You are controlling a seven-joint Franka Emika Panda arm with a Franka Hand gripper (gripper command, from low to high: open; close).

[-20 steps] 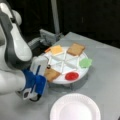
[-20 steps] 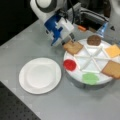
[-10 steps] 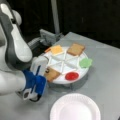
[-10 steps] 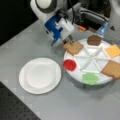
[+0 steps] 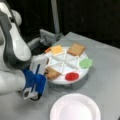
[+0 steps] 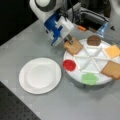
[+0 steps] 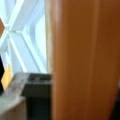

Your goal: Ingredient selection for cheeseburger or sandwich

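The gripper has closed since the earlier frames. In both front views the gripper (image 6: 70, 41) stays at the edge of the white divided tray (image 6: 75, 75), fingers clenched on a toast square (image 6: 73, 46) lying on the tray's rim. In a front view, left of the tray sits an empty paper plate (image 6: 40, 75). On the tray lie the red disc (image 6: 69, 65), green leafy piece (image 6: 89, 78), patty (image 6: 94, 40), cheese square (image 6: 113, 51) and second toast square (image 6: 112, 69).

A sectioned tray (image 6: 75, 75) sits on a table (image 6: 30, 45), with an empty plate (image 6: 40, 75) just beside it toward a front view's left. Toast squares (image 6: 73, 46) (image 6: 112, 69), cheese (image 6: 113, 51) and a patty (image 6: 94, 40) lie spaced along the tray's rim.
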